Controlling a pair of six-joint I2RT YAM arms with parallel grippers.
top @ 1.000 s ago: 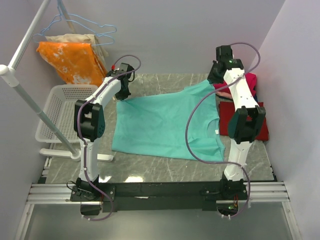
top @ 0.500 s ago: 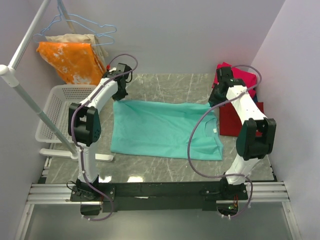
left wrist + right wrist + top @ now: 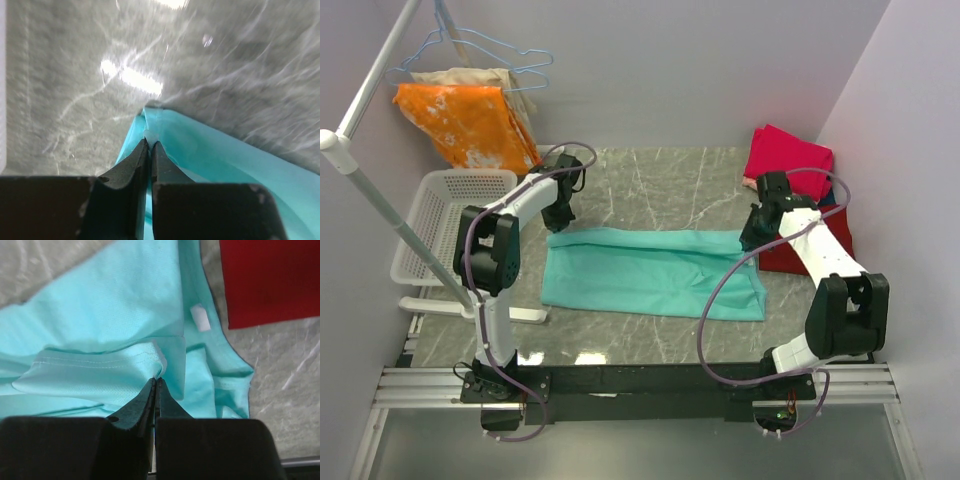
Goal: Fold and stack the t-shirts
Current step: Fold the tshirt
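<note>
Pale lilac walls close in a grey marbled bench point(image 3: 650, 180). Both arms reach out over it from its near edge.

The teal t-shirt point(image 3: 650, 275) is the largest thing on it. It lies across the middle of the bench as a long band running left to right, with its far part doubled over toward the near edge. The doubled layer looks wrinkled near the right end.

A white slotted basket point(image 3: 440, 215) sits off the left edge of the bench. Above it, at the far left corner, an orange white-blotched cloth point(image 3: 465, 125) hangs from a rail, with a beige cloth point(image 3: 500, 78) behind it.

A dark red t-shirt point(image 3: 782, 260) lies flat along the right edge, just beside the teal one and partly hidden by the right arm. A magenta-pink t-shirt point(image 3: 788, 155) rests folded at the far right corner.

The left claw point(image 3: 560, 215) is at the far left corner of the teal t-shirt. In the left wrist view its jaws are pinched together on the teal fabric point(image 3: 210, 155) at the corner point.

The right claw point(image 3: 752, 238) is at the shirt's far right end. In the right wrist view its jaws are pressed tight on the corner of a stitched hem of the teal t-shirt point(image 3: 110, 305). A small white label point(image 3: 200, 318) shows there by the collar.
</note>
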